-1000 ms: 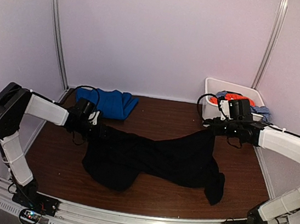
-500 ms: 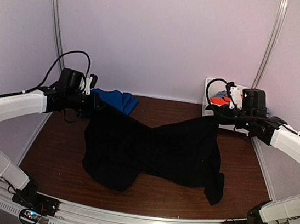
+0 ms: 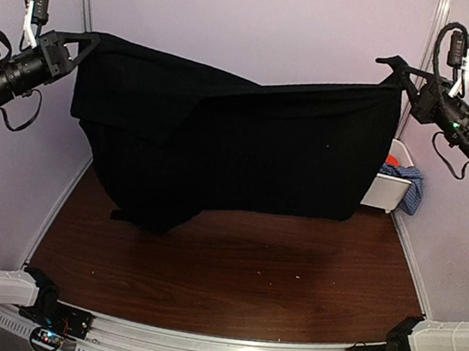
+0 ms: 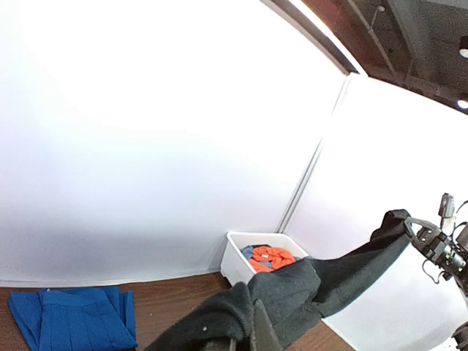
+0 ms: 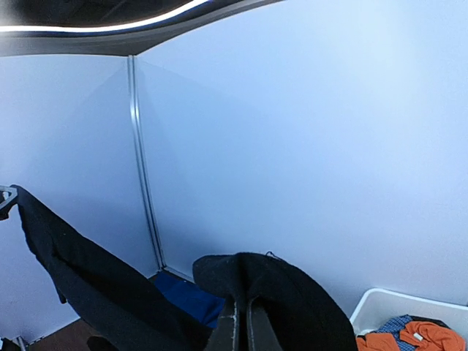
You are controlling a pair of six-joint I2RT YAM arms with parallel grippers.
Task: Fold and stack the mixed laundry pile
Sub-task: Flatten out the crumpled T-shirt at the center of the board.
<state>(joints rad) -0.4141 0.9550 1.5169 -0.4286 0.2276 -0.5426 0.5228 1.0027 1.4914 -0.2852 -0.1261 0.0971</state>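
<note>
Aloft, black garment (image 3: 247, 147) spread left-to-right, hem down, left fingers (image 3: 70, 43) and right fingers (image 3: 401, 70) clenched on it.

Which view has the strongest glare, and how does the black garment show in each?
Left wrist view: the wall is blown out to white, strongest glare; the black garment looks grey. Right wrist view: bluish cast, a curved light strip on top, garment nearly a silhouette. Top external view: even light, garment flat black, soft shadow on the table.
</note>
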